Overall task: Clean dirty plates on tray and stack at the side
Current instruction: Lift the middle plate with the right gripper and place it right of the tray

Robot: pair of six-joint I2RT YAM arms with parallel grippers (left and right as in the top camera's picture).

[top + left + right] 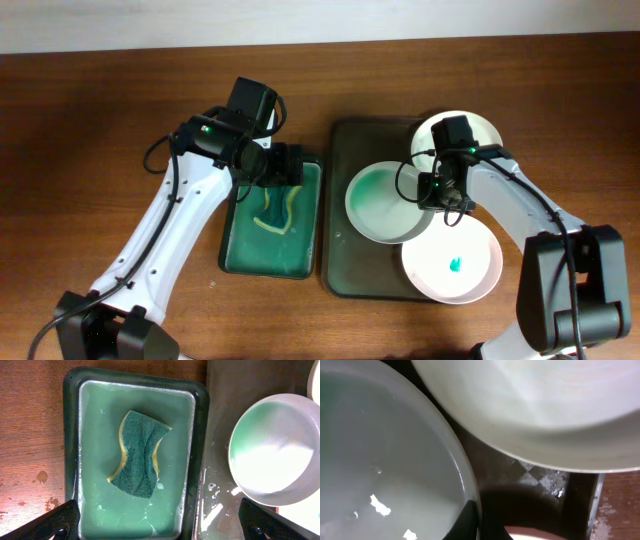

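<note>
Three white plates lie on the dark tray. The middle plate is wet and tinted teal. My right gripper is shut on its right rim; in the right wrist view the fingers pinch that rim. Its edge overlaps the lower right plate, which has a small teal smear. The third plate lies at the tray's far right, partly under the right arm. My left gripper hangs open and empty above the green and yellow sponge.
The sponge lies in a small bright green tray holding teal water, left of the dark tray. In the left wrist view the dark tray is wet. Bare wooden table surrounds both trays.
</note>
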